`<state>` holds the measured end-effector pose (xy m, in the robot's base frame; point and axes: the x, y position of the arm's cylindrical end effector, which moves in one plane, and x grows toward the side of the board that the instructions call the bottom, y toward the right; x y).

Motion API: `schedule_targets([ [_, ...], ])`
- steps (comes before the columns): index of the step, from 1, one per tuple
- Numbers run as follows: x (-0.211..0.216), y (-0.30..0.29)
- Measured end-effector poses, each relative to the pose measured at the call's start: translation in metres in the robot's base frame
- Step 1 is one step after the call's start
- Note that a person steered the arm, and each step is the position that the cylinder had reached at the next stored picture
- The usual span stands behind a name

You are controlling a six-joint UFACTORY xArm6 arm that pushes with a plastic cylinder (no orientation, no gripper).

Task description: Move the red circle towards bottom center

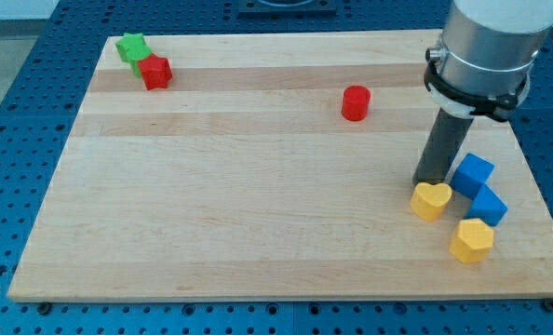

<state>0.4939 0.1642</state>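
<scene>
The red circle [355, 102] stands on the wooden board [239, 205] in the upper middle-right part. My tip [431, 181] is at the view's right, well below and right of the red circle. It touches the top edge of a yellow heart block [431, 200] and stands just left of a blue cube [472, 174].
A second blue block [488, 206] and a yellow hexagon block [471, 241] lie at the lower right. A green star block [131, 46] and a red star-like block [155, 72] sit together at the top left corner. The arm's grey body [486, 46] hangs over the upper right.
</scene>
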Motion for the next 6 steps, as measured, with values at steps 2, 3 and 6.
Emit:
schedule_targets([
  [2,-0.064,0.002],
  [3,-0.116,0.007],
  [6,-0.159,-0.052],
])
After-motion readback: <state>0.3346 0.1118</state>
